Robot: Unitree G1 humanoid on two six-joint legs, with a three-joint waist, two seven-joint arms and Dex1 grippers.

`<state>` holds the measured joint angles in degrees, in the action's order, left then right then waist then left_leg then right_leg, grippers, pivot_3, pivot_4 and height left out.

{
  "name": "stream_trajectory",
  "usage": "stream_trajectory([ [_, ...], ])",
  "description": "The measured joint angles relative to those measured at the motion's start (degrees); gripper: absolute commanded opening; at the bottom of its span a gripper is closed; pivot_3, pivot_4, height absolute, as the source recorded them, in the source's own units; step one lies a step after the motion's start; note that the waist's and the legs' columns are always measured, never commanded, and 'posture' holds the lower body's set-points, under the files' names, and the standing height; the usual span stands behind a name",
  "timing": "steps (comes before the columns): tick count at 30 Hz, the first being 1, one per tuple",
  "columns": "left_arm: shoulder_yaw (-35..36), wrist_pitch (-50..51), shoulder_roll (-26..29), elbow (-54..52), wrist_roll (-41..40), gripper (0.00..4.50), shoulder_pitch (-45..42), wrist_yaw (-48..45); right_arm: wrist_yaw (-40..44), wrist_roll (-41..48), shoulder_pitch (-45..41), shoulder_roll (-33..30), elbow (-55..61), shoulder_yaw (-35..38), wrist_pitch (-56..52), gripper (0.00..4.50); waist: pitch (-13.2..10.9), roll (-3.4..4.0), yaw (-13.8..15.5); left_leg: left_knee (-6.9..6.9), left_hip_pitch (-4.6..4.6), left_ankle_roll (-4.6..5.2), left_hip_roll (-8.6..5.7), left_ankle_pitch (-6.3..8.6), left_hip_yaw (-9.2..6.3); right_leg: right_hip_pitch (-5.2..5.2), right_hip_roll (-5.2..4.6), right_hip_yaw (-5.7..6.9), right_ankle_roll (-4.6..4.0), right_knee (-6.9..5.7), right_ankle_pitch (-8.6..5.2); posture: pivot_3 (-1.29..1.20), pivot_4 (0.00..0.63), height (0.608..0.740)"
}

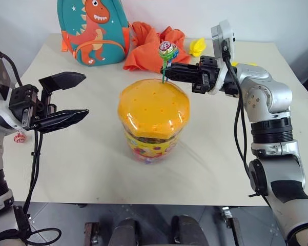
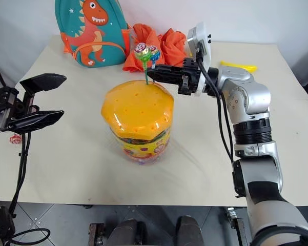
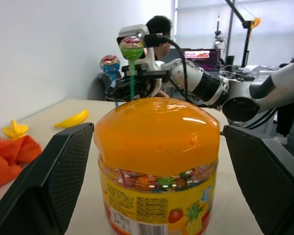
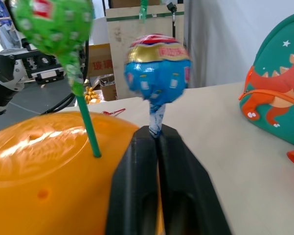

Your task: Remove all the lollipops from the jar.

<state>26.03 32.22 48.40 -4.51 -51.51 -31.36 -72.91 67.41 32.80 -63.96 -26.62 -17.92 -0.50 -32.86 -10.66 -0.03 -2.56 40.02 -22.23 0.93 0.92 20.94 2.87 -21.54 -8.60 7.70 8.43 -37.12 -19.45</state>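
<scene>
jar (image 1: 154, 119) stands mid-table (image 1: 92, 169), clear tub with colourful label band, orange domed lid (image 1: 154, 106) on, dotted with small holes; right gripper (image 4: 154, 134) reaches in from the right over the far edge of the lid, fingers pressed together on the stick of a blue-wrapped lollipop (image 4: 157, 73), clamped just under the ball; green-stick lollipop (image 4: 56, 22) stands upright in a lid hole just beside it, green wrapper, stick (image 4: 85, 122) still in the lid; in the head views the two balls overlap above the far rim of the lid; left gripper (image 1: 66, 97) hovers at the left of the jar, well apart from it, jaws spread wide, holding nothing; in its wrist view its two fingers frame the jar on either side without touching; a third lollipop (image 1: 19, 137) lies on the table at the left edge, under the left arm, partly hidden; teal dinosaur backpack (image 1: 95, 31) at the far left of the table; orange cloth (image 1: 146, 48) bunched just right of it; yellow star-fruit-like toy (image 1: 197, 47) far right behind the gripper; a yellow banana toy further right; a person (image 3: 159, 27) sits in the background at a laptop.
</scene>
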Motion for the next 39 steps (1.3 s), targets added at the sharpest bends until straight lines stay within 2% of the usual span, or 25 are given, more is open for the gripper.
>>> stream_trajectory([
  [8,-1.34,-0.18,0.0,0.86,-0.1,4.5,-1.48,-1.25,-1.52,0.8,-0.91,0.0,1.43,1.73,-1.28,0.01,0.0,0.0,0.03,0.0,-0.01,0.0,-0.01,0.0,-0.03,0.0,0.0,0.0,0.0,0.0,0.0,0.0,0.15,0.74],
  [17,-3.2,-0.68,-0.2,3.33,-0.03,4.5,-3.93,-2.78,-7.31,0.79,-4.9,-0.56,-0.95,6.63,-0.86,0.01,0.0,0.0,-0.15,-0.03,-0.02,0.0,-0.02,0.0,-0.03,0.0,0.0,0.0,0.0,0.0,0.0,0.0,0.15,0.74],
  [21,-3.5,-0.68,0.79,4.9,-0.02,4.5,-3.92,-4.89,-11.5,-3.56,-5.12,-9.0,-3.59,7.33,-2.31,0.01,0.0,0.0,0.31,-0.06,-0.07,0.0,-0.08,0.0,-0.01,0.0,0.0,-0.07,0.0,0.01,0.0,0.0,0.15,0.74],
  [24,-3.36,-0.41,2.4,5.58,0.04,4.5,-3.06,-6.27,-10.82,-7.12,-3.66,-16.33,-3.42,4.12,-7.38,0.01,0.0,0.0,0.22,-0.13,-0.05,0.0,-0.06,0.0,0.09,0.0,0.0,-0.03,0.0,0.01,0.0,0.0,0.15,0.74],
  [26,-2.5,-0.25,3.63,5.52,-0.01,4.5,-1.4,-6.93,-9.81,-11.07,1.2,-22.5,-2.8,0.37,-10.09,0.01,0.0,0.0,0.29,-0.15,-0.06,0.01,-0.06,0.0,0.2,0.01,0.02,-0.03,0.0,0.01,0.0,0.0,0.15,0.74],
  [31,-0.23,0.47,4.15,4.8,-0.32,4.5,1.13,-6.4,-11.16,-14.74,9.28,-27.71,-2.29,-1.27,-15.41,0.01,-0.06,0.09,0.62,-0.16,-0.08,0.01,-0.03,0.01,0.38,-0.02,-0.04,-0.05,0.0,0.23,0.0,0.0,0.15,0.74],
  [34,1.65,1.62,4.81,4.23,-0.44,4.5,4.49,-5.35,-11.63,-15.86,16.33,-33.02,0.39,-0.84,-19.42,0.01,-0.05,0.09,0.86,-0.15,-0.08,0.01,-0.02,0.01,0.51,-0.02,-0.04,-0.04,0.0,0.22,0.0,0.0,0.15,0.74],
  [39,2.48,1.57,5.56,3.08,-0.34,4.5,5.7,-4.76,-14.09,-15.66,27.35,-33.88,6.56,1.03,-23.67,0.01,-0.05,0.09,1.13,-0.05,-0.09,0.01,-0.02,0.0,0.66,0.0,-0.07,-0.1,0.0,0.26,0.0,0.0,0.15,0.74],
])
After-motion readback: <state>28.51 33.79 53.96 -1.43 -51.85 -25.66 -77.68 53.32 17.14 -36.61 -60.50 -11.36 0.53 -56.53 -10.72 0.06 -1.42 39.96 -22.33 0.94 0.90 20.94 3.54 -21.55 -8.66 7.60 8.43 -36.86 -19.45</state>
